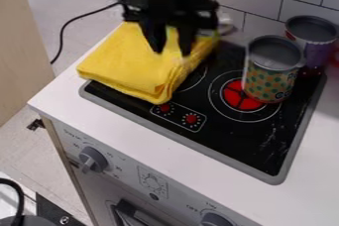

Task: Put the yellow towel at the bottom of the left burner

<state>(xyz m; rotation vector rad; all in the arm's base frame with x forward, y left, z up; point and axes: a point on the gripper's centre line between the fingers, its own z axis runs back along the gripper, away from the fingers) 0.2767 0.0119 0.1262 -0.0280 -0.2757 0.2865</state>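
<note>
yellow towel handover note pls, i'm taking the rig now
Gripper: open, fingers apart, over the towel's back part.
Yellow towel: folded, lying across the stove's left side and the counter, partly covering the left burner.
Dotted can: on the right burner, touching nothing of the towel.
Done: towel is at the left burner.
Left: probably ease it toward the burner's bottom side, if it isn't placed as wanted.

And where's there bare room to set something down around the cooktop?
White counter along the front and right of the black cooktop, plus its glass between the red-centred burner and front-right corner. Crowded: the back right, with a polka-dotted metal can and a purple can, and the left, where the black gripper hangs over the folded yellow towel.
</note>
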